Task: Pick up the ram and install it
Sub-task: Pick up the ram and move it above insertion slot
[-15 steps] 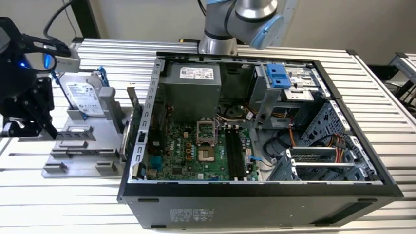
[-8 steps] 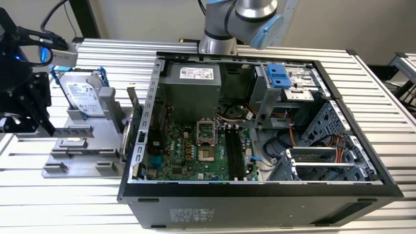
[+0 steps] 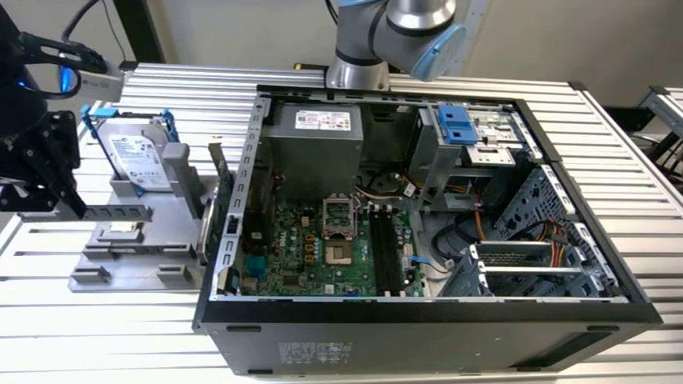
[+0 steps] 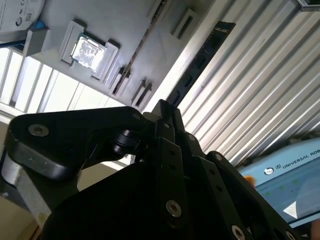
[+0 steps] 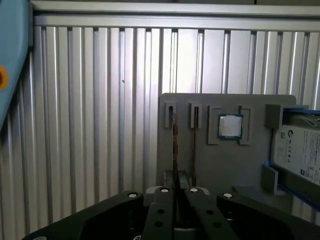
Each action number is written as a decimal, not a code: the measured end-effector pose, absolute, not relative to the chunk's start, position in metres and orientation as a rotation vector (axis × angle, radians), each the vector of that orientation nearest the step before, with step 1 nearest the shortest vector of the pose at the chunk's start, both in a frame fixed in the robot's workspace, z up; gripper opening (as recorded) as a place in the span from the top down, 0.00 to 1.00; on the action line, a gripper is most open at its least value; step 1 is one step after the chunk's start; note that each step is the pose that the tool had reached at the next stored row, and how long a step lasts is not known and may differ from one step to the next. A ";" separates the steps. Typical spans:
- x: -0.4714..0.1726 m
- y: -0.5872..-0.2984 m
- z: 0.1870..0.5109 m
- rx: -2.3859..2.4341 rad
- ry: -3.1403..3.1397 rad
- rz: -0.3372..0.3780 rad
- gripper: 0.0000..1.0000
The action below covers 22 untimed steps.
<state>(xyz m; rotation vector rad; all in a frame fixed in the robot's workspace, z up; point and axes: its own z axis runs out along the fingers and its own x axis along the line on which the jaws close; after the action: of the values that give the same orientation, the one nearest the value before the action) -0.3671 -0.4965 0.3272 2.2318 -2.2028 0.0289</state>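
— What do we see on the slatted table (image 3: 96, 336)?
— The open computer case (image 3: 427, 320). At the exterior view's left of it we see a grey fixture (image 3: 133, 280) carrying a hard drive (image 3: 139, 156).
— And the ram (image 4: 200, 62)?
— Held above the fixture, clear of it, with the jaws pinching it edgewise.

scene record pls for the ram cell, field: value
gripper: over the grey fixture, in line with the ram
ram: by the fixture's outer slot, its middle at the gripper; lifted or seated, cannot tell
fixture also holds: processor chip, hard drive
PC case: open, on the exterior view's right of the fixture
install: not done
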 end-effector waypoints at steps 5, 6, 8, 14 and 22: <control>-0.367 -0.496 0.333 2.231 -2.203 0.029 1.00; -0.367 -0.496 0.334 2.230 -2.205 0.029 1.00; -0.367 -0.496 0.337 2.225 -2.210 0.029 1.00; -0.367 -0.496 0.347 2.209 -2.226 0.029 1.00; -0.367 -0.496 0.368 2.207 -2.228 0.029 1.00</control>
<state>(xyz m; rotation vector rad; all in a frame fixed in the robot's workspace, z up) -0.3674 -0.4961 0.3676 2.2072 -2.2282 0.0289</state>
